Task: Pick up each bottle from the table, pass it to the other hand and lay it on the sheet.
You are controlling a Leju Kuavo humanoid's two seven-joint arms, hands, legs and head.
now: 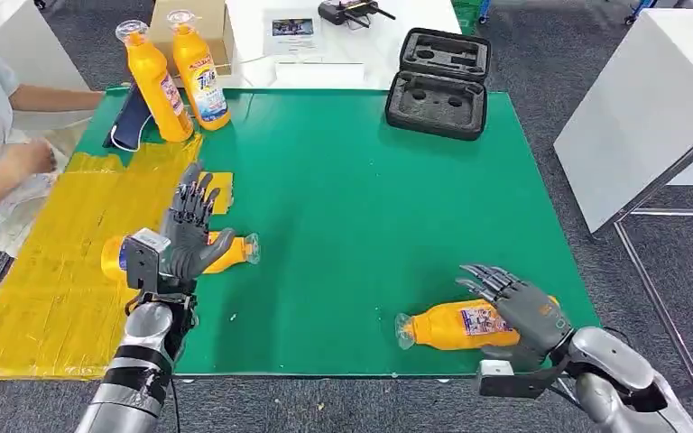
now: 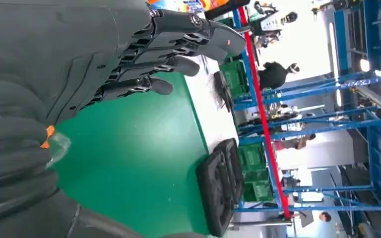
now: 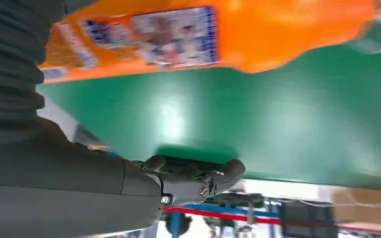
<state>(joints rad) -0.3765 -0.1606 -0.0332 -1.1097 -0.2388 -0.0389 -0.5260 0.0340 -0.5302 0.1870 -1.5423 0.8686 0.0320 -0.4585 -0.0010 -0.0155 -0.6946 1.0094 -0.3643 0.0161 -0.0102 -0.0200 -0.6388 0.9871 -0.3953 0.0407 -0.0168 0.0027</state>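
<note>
An orange bottle lies on its side across the edge of the yellow sheet, cap toward the green table. My left hand hovers over it, fingers spread and holding nothing; its clear cap shows beside the left hand. A second orange bottle lies near the table's front edge. My right hand sits at its base end with fingers straight, not wrapped around it. In the right wrist view this bottle lies beside the right hand. Two more bottles stand upright at the far left.
A person's hand reaches in at the left by the sheet. A dark blue object leans beside the upright bottles. An open black foam case lies at the table's back. A white table stands to the right.
</note>
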